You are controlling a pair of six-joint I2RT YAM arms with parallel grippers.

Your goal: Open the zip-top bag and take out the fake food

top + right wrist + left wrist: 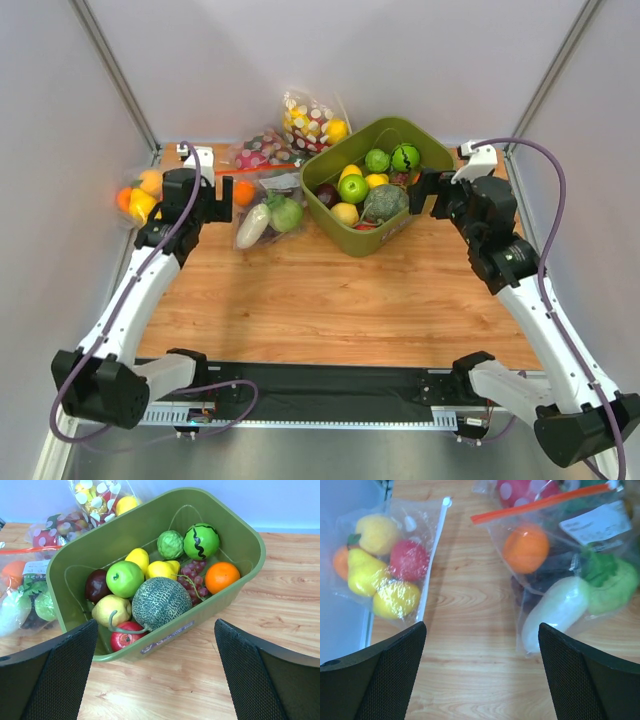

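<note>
The zip-top bag [422,515] lies flat at the table's far left against the wall, its pale zip strip [434,555] facing right. It also shows in the top view [135,195]. The fake food [408,560] sits inside it: red, yellow and orange fruits and a yellow pear. My left gripper [482,630] is open and empty over bare wood, just right of that bag, between it and a red-zip bag; the top view also shows this gripper [226,198]. My right gripper [155,625] is open and empty just in front of the green bin; it shows in the top view too [420,190].
A clear bag with a red zip strip [540,502] holds an orange, a white radish and greens. A green bin [235,525] full of fruit stands at the back right. Two more dotted bags [310,118] [262,150] lie at the back. Walls close in the sides.
</note>
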